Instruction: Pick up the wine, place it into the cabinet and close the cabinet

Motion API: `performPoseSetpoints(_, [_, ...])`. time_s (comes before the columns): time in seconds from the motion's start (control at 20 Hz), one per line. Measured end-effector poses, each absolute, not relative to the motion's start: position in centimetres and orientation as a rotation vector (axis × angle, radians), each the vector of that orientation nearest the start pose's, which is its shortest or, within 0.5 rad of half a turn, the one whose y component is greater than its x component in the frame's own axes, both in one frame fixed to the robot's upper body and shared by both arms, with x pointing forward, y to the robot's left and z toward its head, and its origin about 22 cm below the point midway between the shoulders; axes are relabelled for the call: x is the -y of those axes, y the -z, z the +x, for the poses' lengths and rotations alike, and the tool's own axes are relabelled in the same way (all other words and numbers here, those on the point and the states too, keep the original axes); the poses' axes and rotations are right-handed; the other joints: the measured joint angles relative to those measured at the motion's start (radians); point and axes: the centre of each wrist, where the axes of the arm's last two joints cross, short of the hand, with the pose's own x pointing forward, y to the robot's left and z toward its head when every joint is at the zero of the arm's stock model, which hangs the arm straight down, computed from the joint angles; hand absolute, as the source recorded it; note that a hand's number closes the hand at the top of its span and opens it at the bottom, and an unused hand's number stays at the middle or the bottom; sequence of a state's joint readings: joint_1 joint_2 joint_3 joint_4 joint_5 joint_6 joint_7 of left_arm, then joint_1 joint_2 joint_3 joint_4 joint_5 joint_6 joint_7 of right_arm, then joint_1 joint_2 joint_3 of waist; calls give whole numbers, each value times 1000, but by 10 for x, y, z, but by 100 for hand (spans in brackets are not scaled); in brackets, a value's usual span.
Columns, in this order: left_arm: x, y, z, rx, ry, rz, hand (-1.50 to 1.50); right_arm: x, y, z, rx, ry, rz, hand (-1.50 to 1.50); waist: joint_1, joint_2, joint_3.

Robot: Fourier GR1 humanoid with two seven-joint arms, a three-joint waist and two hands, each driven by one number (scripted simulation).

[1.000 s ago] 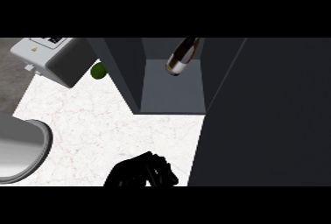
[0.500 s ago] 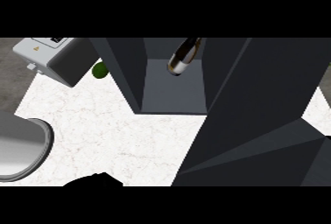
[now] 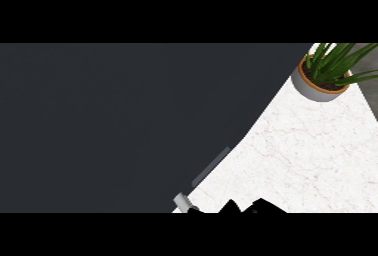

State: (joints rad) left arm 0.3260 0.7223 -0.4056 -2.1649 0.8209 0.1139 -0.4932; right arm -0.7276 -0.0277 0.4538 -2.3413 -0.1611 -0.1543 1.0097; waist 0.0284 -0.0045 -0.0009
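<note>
Hiding the wine now: cabinet door (image 3: 111,125)

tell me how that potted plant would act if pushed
The potted plant would probably slide on the smooth counter rather than tip, since its pot looks wide and squat. Its long thin leaves would likely flex, not push back.

One large dark cabinet door (image 3: 118,125) fills the left of the view. On it is one grey bar handle (image 3: 211,166). There is one white marbled bench (image 3: 310,160) on the right. One potted plant (image 3: 325,75) with long green leaves stands at the top right. One black hand (image 3: 255,209) shows partly at the lower edge.
</note>
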Motion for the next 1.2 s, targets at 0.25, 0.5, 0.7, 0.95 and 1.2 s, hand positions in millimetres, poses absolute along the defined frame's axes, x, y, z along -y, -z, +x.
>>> performPoseSetpoints(0.25, [-295, -98, 138, 1889, -39, -580, 150, 59, -274, 162, 1798, -780, 573, 150, 11, -2, -2])
performPoseSetpoints(0.5, [-325, -100, 140, 1875, -19, -610, 150, 15, -279, 188, 1841, -755, 486, 150, 18, 1, -2])
performPoseSetpoints(0.7, [-340, -105, 143, 1874, -6, -629, 150, -12, -283, 220, 1862, -714, 409, 150, 22, 6, -2])
performPoseSetpoints(0.95, [-357, -112, 149, 1883, -1, -642, 150, -38, -280, 261, 1854, -643, 334, 150, 29, 11, -2])
performPoseSetpoints(1.2, [-368, -119, 150, 1886, 9, -641, 150, -43, -281, 312, 1829, -578, 253, 150, 34, 14, -1])
